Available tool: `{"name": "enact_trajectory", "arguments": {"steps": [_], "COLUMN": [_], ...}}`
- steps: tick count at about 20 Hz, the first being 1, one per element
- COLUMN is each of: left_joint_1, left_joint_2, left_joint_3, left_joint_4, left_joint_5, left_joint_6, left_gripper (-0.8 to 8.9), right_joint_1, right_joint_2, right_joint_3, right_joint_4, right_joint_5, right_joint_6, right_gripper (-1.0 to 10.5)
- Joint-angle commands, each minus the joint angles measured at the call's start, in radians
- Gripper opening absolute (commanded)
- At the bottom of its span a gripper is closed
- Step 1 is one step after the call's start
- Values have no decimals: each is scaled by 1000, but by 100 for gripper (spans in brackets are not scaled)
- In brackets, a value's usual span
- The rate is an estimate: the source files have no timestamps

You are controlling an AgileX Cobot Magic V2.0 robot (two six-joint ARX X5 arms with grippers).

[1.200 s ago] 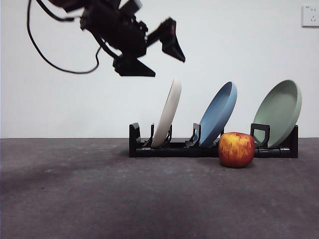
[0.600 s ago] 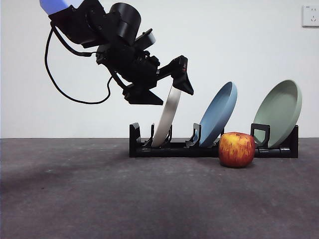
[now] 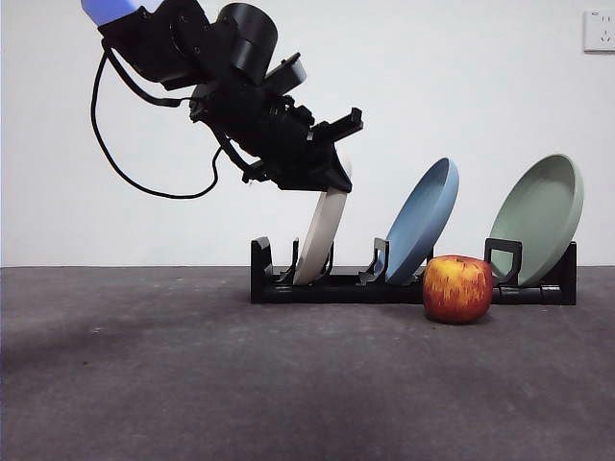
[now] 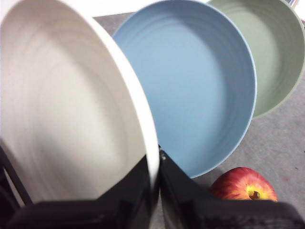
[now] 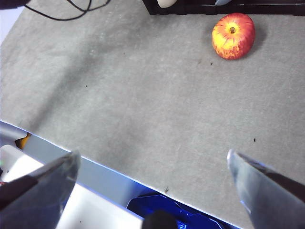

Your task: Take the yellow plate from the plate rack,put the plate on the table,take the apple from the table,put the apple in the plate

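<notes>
The yellow plate (image 3: 319, 240), cream and matte, stands tilted in the left slot of the black plate rack (image 3: 317, 288). My left gripper (image 3: 332, 181) is at the plate's top rim. In the left wrist view its jaws are shut on the rim of the yellow plate (image 4: 71, 119), one on each face, with the gripper (image 4: 153, 174) astride the edge. The apple (image 3: 456, 288), red with yellow streaks, sits on the table (image 3: 192, 384) in front of the rack's right part; it also shows in the wrist views (image 4: 243, 183) (image 5: 232, 36). My right gripper (image 5: 152, 167) is open, empty, high and far from the apple.
A blue plate (image 3: 423, 216) stands in the middle slot and a sage-green plate (image 3: 538, 216) in the right slot, both leaning like the yellow one. The blue plate (image 4: 195, 95) is close behind the yellow plate's rim. A wall socket (image 3: 598, 31) is at the top right.
My left arm came down from the upper left to the yellow plate's top rim. Its jaws, open half a second ago, have closed on the rim. Plates and apple have not moved.
</notes>
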State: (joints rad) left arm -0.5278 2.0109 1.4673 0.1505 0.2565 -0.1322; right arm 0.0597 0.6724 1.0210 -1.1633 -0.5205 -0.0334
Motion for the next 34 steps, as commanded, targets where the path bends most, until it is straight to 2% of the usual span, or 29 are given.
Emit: {"name": "enact_trajectory", "arguments": {"steps": [1,10,15,18,21,23,27,30,34], "left_joint_1": [-5,0,-1,-17,-72,-143,-301,-431,-518], "left_joint_2": [-1,-103,-219,-327,-434,-480,-478,-471,-431], "left_joint_3": [4,81,124,124,124,124,121,58,-90], "left_joint_4": [-5,-114,-307,-487,-705,-861,-1132,-1087,-989], "left_joint_5": [19,37,35,25,-97,-229,-446,-571,-645], "left_joint_6": [1,31,120,185,285,355,368,340,346], "left_gripper": [-9,-9,-9,-8,-8,-8,-6,-6,-6], "right_joint_1": [3,3,3,3,3,3,3,3,3], "right_joint_2": [0,0,0,0,0,0,0,0,0], "right_joint_3": [1,1,1,1,1,1,1,1,1], "right_joint_4": [0,0,0,1,1,1,1,-1,-5], "right_joint_5": [2,3,3,3,3,3,2,2,2], "right_joint_6": [6,6,6,6,6,6,6,6,6], "right_gripper": [689,689,689,689,689,689,689,689,689]}}
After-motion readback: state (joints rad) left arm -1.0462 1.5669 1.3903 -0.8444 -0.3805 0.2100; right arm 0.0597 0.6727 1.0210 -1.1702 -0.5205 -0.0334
